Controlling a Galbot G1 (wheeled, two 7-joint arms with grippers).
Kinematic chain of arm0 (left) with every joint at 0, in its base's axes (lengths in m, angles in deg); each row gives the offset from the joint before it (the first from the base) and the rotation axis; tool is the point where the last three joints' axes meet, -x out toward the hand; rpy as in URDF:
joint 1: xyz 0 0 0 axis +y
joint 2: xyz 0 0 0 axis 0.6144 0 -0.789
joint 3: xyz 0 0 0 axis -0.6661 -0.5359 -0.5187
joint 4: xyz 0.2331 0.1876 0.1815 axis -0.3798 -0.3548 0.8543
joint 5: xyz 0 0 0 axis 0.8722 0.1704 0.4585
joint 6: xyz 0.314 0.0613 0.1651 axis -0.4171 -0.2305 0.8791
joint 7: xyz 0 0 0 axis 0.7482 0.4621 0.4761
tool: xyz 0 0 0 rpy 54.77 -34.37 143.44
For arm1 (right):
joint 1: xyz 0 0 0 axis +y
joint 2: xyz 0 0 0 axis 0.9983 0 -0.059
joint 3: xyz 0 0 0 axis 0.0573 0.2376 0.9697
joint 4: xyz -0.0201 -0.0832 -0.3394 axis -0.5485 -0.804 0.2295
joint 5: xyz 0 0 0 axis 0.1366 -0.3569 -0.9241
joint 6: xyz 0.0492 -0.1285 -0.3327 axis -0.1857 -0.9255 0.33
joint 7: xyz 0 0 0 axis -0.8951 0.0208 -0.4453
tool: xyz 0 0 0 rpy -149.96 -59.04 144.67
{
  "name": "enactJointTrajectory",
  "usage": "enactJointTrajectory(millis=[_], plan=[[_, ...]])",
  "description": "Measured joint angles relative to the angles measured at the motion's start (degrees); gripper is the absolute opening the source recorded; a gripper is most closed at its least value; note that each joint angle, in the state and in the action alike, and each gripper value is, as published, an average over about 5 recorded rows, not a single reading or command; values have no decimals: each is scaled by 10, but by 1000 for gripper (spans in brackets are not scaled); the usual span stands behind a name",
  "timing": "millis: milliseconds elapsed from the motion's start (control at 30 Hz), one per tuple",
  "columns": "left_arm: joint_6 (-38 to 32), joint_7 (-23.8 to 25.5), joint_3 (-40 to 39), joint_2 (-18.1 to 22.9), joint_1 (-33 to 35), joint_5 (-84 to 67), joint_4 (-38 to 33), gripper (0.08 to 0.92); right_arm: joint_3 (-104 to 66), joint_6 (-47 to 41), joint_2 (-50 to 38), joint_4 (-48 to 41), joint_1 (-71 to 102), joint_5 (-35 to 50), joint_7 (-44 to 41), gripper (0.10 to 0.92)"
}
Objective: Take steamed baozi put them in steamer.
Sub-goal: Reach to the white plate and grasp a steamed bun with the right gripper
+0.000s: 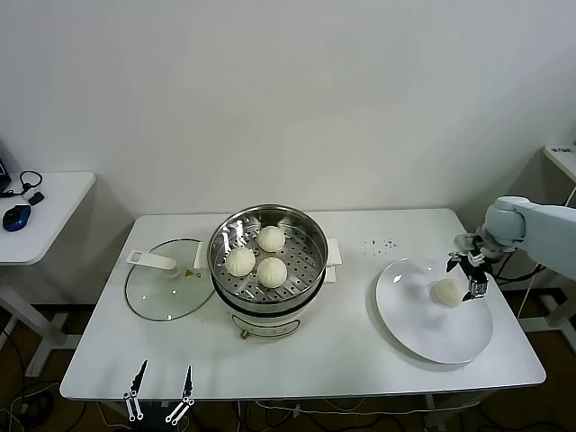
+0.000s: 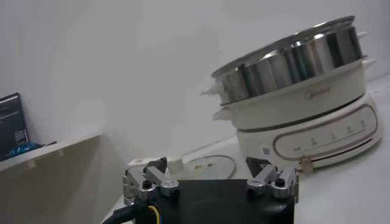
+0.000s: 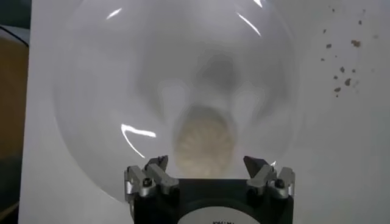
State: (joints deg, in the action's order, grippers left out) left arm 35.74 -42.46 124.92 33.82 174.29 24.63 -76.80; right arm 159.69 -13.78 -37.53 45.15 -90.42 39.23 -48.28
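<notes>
Hovering over the plate (image 1: 423, 337), the right gripper (image 1: 468, 274) spreads wide, a baozi (image 1: 446, 292) directly below between its fingers; the left gripper (image 1: 160, 396) waits open.

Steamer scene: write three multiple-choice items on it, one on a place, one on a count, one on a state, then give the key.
1. Where is the glass lid?
A. on the steamer
B. flat on the table, on the steamer's left
C. on the plate

2. How many baozi lie in the steamer?
A. one
B. three
C. four

3. How is the right pincer?
A. open over the baozi on the plate
B. shut on a baozi, lifted
C. parked at the table's near edge

Key: 1 B, the lid lies beside the uncovered pot. 2 B, three buns sit on the tray. 3 A, its fingers stand apart around the bun in the right wrist view.
</notes>
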Motion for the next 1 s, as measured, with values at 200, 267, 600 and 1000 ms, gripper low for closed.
enactJointTrajectory(millis=[200, 267, 600, 1000], plan=[[0, 1, 1, 2, 0, 1, 0, 823, -30, 2, 10, -26, 31, -11, -2, 823], [1, 1, 1, 2, 0, 1, 0, 823, -38, 3, 14, -31, 40, -14, -3, 823], [3, 2, 1, 2, -1, 1, 0, 823, -59, 5, 18, -44, 66, -26, -9, 823], [3, 2, 0, 1, 0, 2, -2, 823, -71, 5, 20, -51, 75, -35, -11, 732]])
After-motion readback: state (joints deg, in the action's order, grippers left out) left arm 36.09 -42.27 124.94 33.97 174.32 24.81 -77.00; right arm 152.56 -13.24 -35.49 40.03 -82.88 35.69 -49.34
